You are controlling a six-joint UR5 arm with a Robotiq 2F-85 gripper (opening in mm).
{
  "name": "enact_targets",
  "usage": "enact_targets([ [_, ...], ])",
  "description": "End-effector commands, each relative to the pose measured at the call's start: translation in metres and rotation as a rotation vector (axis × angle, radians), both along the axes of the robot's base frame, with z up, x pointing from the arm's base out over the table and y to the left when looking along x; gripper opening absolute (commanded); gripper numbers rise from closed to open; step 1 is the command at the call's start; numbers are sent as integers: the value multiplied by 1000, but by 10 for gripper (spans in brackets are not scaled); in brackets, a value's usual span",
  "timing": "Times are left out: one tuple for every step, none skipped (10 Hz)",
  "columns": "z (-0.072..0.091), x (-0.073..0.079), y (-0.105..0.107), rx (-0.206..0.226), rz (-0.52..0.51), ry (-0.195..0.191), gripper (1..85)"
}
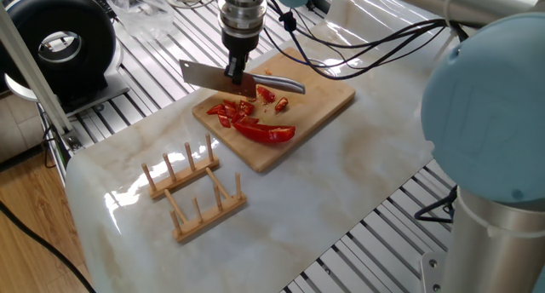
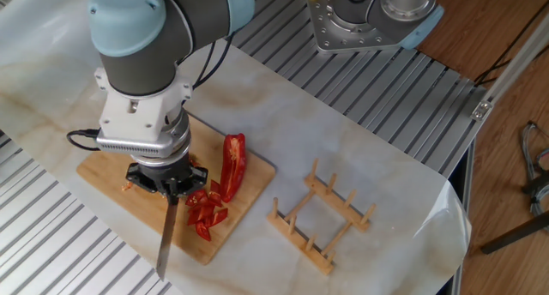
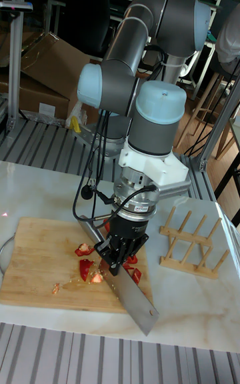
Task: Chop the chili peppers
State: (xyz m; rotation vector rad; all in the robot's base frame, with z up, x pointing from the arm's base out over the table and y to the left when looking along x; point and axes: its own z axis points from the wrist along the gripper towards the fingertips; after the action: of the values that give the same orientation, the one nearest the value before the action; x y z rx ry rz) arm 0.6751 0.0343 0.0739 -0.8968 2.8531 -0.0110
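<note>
The chili peppers lie on a wooden cutting board (image 1: 328,95) (image 2: 103,171) (image 3: 37,257). One long glossy red half (image 1: 266,134) (image 2: 232,162) is whole. Small red bits (image 1: 232,112) (image 2: 204,213) (image 3: 86,268) are scattered beside it. My gripper (image 1: 236,74) (image 2: 171,188) (image 3: 119,263) is shut on the blade of a cleaver, pointing straight down over the bits. The cleaver's blade (image 1: 204,74) (image 2: 165,237) (image 3: 137,299) reaches past the board's edge. I cannot tell whether its edge touches the board.
A wooden peg rack (image 1: 192,191) (image 2: 322,222) (image 3: 192,244) stands on the marble slab beside the board. A black round device (image 1: 60,42) sits at the far left. Cables hang from the arm over the board's back. The arm's base (image 2: 369,16) is bolted behind the slab.
</note>
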Motion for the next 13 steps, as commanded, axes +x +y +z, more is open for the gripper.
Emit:
enact_targets([
  [-3, 15, -2, 5, -11, -22, 13],
  [-3, 19, -4, -2, -12, -25, 13],
  [-2, 21, -9, -22, -12, -25, 13],
  [0, 22, -13, -35, -9, -28, 13],
  [0, 24, -17, -44, -7, -33, 13],
  [1, 26, -21, -53, -3, -37, 13],
  [2, 28, -25, -59, -1, -40, 13],
  [2, 30, -29, -63, 3, -42, 13],
  [0, 33, -33, -67, 3, -45, 13],
  [1, 34, -39, -81, 2, -45, 13],
  [1, 35, -45, -98, -5, -48, 13],
  [1, 36, -53, -114, -7, -50, 13],
  [1, 37, -60, -120, -3, -50, 13],
])
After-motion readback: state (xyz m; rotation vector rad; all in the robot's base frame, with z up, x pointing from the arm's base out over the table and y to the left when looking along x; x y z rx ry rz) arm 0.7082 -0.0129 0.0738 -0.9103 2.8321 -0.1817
